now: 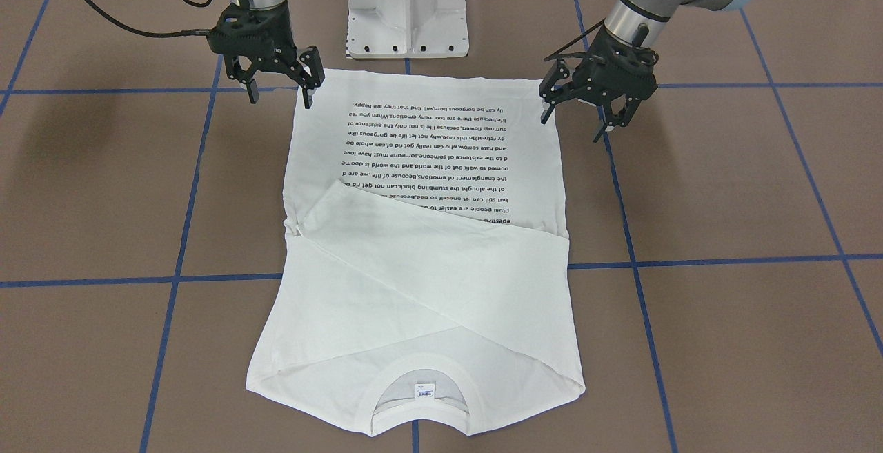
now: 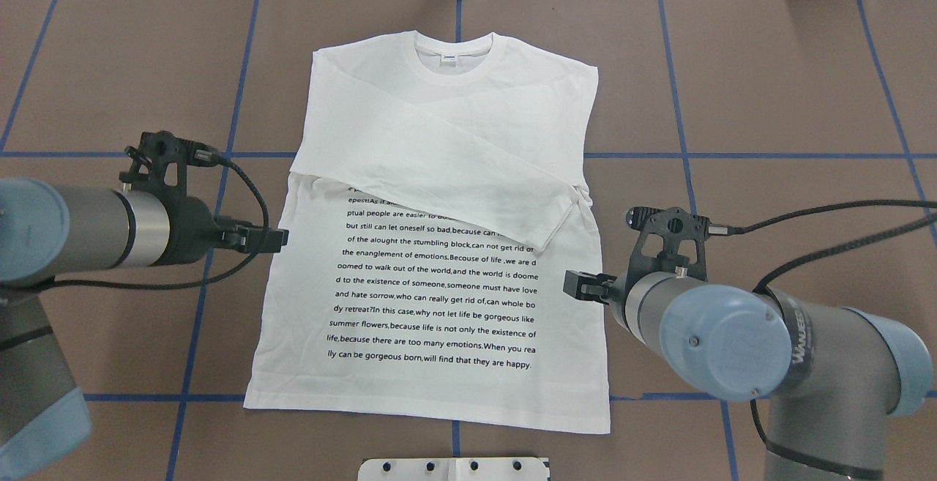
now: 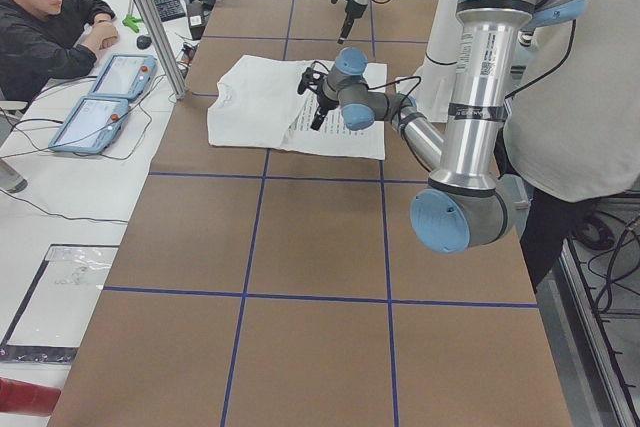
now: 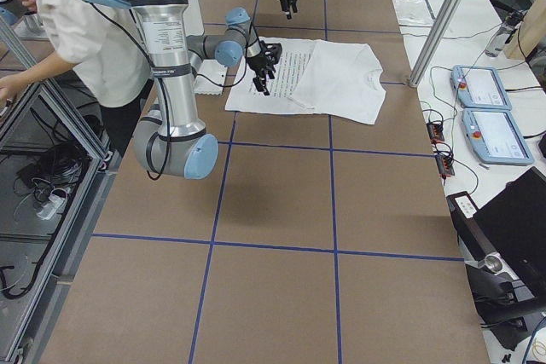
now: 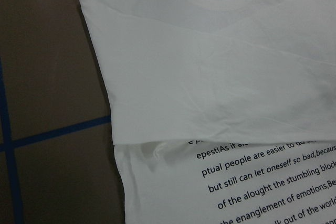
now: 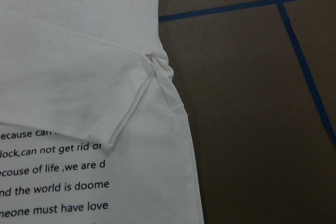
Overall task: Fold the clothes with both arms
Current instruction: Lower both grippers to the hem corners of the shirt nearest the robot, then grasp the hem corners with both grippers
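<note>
Robotics lab, robot arms [image 3: 470, 97], teach pendants [image 3: 122, 75]

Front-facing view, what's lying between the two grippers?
The hem end of the white T-shirt fills the stretch between the right gripper and the left gripper, as the front-facing view shows.

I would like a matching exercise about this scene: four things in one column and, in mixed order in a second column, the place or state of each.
1. left gripper
2. sleeves
3. neck label
4. pedestal base

a. inside the ribbed collar
b. open, at a hem corner of the T-shirt
c. white metal, standing past the hem
d. folded across the chest, over some printed lines

Pairs: 1-b; 2-d; 3-a; 4-c
</note>
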`<state>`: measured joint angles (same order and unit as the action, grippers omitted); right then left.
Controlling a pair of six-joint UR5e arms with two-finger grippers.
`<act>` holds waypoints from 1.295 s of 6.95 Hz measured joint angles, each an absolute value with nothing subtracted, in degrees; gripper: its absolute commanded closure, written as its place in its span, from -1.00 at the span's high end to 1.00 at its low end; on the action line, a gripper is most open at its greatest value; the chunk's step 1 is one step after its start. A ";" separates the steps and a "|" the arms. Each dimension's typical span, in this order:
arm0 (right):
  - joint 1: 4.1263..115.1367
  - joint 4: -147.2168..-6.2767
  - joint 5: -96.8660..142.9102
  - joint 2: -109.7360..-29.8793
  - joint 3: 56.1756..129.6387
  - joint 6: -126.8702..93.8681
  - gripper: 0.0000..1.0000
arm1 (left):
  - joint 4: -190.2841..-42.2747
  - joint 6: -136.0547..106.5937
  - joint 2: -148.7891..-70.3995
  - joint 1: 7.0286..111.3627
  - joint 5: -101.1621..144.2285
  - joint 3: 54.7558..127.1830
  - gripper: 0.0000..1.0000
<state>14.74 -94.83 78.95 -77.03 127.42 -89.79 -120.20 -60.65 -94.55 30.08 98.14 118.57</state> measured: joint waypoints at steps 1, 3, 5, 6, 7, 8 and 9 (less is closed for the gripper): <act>12.42 -94.83 77.14 -78.31 128.57 -91.50 1.00 | -120.13 -65.34 -92.05 24.72 93.78 119.53 1.00; 11.19 -94.83 76.16 -79.00 128.92 -92.29 1.00 | -119.15 -72.73 -89.28 15.10 86.63 119.73 1.00; 11.03 -94.83 76.04 -79.08 128.86 -92.37 1.00 | -115.97 -76.97 -88.81 9.08 82.96 119.54 0.78; 10.97 -94.83 76.03 -79.10 128.82 -92.39 1.00 | -114.56 -77.74 -88.76 7.53 82.18 119.49 0.72; 10.93 -94.85 76.03 -79.10 128.79 -92.43 1.00 | -113.35 -78.01 -88.74 6.56 81.79 119.46 0.71; 10.88 -94.87 76.02 -79.10 128.68 -92.45 1.00 | -112.45 -78.12 -88.73 5.91 81.59 119.42 0.70; 10.81 -94.86 76.03 -79.10 128.50 -92.44 1.00 | -111.98 -78.18 -88.71 5.52 81.52 119.39 0.47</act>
<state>10.81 -94.86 76.03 -79.10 128.50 -92.44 -111.98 -78.18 -88.71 5.52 81.52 119.39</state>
